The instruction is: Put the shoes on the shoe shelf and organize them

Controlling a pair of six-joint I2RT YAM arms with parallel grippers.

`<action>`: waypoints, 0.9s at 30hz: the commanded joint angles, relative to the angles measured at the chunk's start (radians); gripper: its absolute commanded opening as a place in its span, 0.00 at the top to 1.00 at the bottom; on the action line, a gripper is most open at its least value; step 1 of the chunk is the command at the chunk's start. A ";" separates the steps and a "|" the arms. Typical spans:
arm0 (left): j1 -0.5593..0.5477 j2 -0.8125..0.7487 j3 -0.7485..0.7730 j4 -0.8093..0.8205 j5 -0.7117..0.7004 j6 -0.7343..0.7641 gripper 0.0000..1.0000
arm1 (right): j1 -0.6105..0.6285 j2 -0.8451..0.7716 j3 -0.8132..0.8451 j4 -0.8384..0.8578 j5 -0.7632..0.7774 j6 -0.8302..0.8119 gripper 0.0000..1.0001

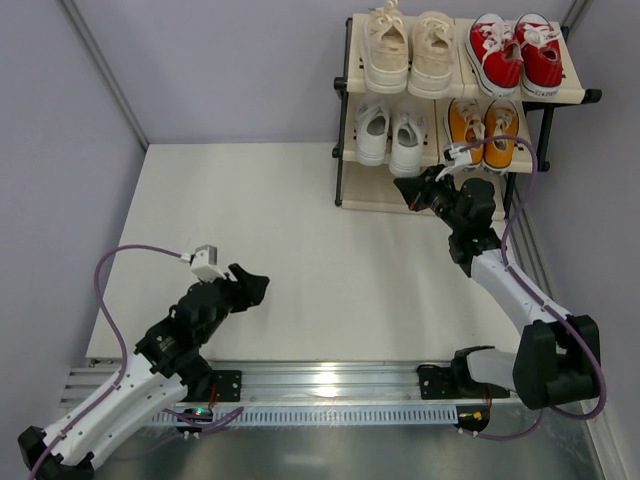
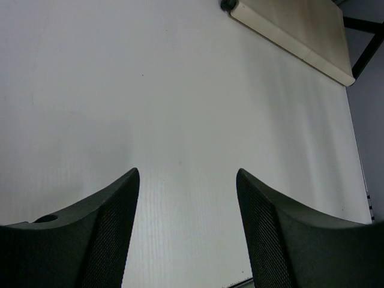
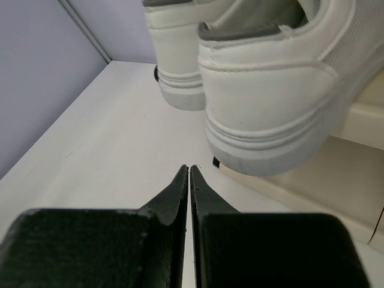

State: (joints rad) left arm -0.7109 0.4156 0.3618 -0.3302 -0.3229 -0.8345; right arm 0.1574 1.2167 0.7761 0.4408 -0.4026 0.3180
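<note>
At 1 o'clock my shoe shelf (image 1: 372, 198) holds all shoes (image 1: 390, 135); left end effector (image 1: 255, 287) stands open and empty, right end effector (image 3: 189, 169) closed and empty.

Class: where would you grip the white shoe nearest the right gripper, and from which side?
Probably the heel collar of the white shoe, coming from the open front of the shelf: its heel faces outward, overhanging the edge.

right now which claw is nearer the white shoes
Right. The right claw is just in front of the white shoes; the left claw is far off over the table.
</note>
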 commanded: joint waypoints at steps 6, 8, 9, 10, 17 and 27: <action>0.002 -0.049 0.014 -0.061 -0.025 0.003 0.35 | -0.074 0.156 0.153 0.079 -0.123 0.056 0.96; 0.002 -0.058 0.017 -0.073 -0.031 0.006 0.35 | -0.081 0.197 0.193 0.084 -0.154 0.070 0.96; 0.001 -0.060 0.020 -0.078 -0.033 0.008 0.35 | -0.085 0.211 0.206 0.084 -0.159 0.073 0.96; 0.002 -0.061 0.022 -0.079 -0.034 0.008 0.35 | -0.088 0.233 0.227 0.081 -0.165 0.073 0.96; 0.004 -0.086 0.034 -0.104 -0.044 0.011 0.35 | -0.093 0.209 0.210 0.029 -0.191 0.062 0.96; 0.002 -0.124 0.028 -0.112 -0.019 -0.006 0.35 | -0.093 -0.188 -0.047 -0.180 0.158 0.018 0.96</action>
State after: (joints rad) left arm -0.7109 0.3050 0.3622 -0.4377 -0.3511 -0.8345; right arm 0.0685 1.1870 0.7555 0.3241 -0.4477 0.3603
